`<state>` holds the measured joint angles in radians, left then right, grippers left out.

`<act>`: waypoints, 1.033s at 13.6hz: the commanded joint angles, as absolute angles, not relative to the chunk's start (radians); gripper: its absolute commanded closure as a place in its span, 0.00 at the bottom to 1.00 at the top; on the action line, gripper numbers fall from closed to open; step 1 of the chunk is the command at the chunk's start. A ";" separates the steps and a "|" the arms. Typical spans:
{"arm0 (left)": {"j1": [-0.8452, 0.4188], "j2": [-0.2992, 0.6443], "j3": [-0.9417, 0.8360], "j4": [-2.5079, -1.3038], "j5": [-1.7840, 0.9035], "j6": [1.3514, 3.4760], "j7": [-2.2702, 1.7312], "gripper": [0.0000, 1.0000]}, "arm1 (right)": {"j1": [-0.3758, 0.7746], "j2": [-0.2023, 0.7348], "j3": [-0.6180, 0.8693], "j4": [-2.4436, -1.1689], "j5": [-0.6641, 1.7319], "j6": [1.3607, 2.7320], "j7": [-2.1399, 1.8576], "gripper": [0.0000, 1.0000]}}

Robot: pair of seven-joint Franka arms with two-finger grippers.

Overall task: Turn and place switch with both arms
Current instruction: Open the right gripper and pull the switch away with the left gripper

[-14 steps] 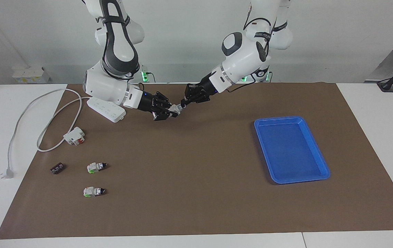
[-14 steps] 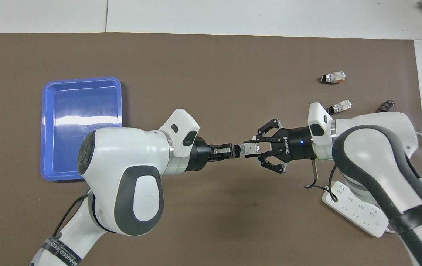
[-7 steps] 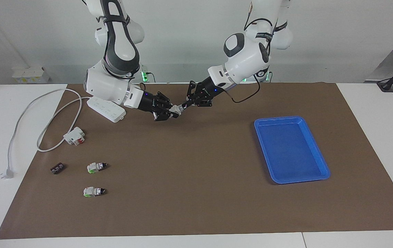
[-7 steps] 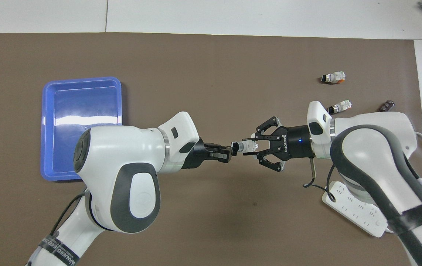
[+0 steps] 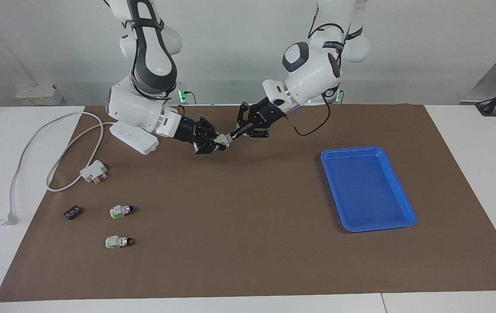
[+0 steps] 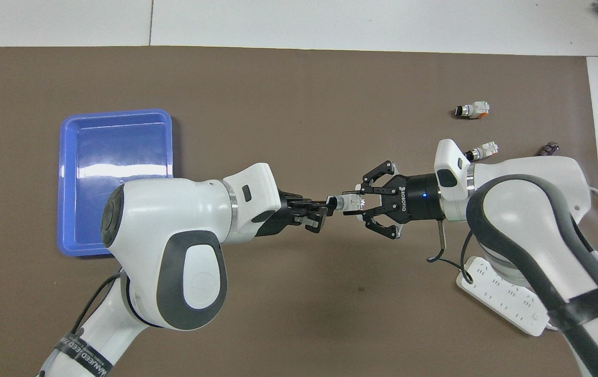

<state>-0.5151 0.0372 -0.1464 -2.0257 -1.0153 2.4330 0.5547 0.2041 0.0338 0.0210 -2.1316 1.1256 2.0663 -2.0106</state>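
Switch (image 5: 221, 140) hangs in the air between the two grippers, over the brown mat (image 5: 248, 252) at the robots' end of the table, about midway between the two arm bases. The right gripper (image 5: 213, 142) has its fingers clamped on the switch's white body. The left gripper (image 5: 235, 134) meets the switch from the left arm's side, its fingertips closed together on the knob end; in the overhead view the two grippers point at each other in one line with the switch (image 6: 345, 202) bridging them.

Two more switches lie on the mat toward the right arm's end of the table, far from the robots: one (image 5: 122, 211) nearer to the robots, the other (image 5: 118, 241) farther out, both on their sides and apart from each other. A small flat black piece (image 5: 72, 212) lies beside the nearer one, closer to the mat's edge. A white-and-red block (image 5: 94, 171) sits nearer to the robots than these. A white power strip (image 5: 134, 138) lies close to the right arm's base, its grey cable (image 5: 35, 143) looping out over the table.

A blue tray (image 5: 408, 204) rests on the mat toward the left arm's end of the table, well apart from both grippers.
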 commanded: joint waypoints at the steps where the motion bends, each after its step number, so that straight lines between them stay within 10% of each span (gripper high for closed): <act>1: -0.474 0.041 -0.127 -2.043 -1.012 2.526 0.617 1.00 | 0.186 -0.002 0.012 -2.178 1.117 2.028 -2.020 1.00; 12: -0.472 0.040 -0.127 -2.045 -1.015 2.522 0.588 1.00 | 0.183 -0.002 0.012 -2.178 1.115 2.026 -2.031 1.00; 13: -0.472 0.040 -0.127 -2.046 -1.014 2.522 0.588 1.00 | 0.183 -0.005 0.012 -2.178 1.114 2.032 -2.037 0.84; 14: -0.472 0.040 -0.127 -2.046 -1.014 2.522 0.588 1.00 | 0.184 -0.008 0.012 -2.180 1.114 2.033 -2.039 0.01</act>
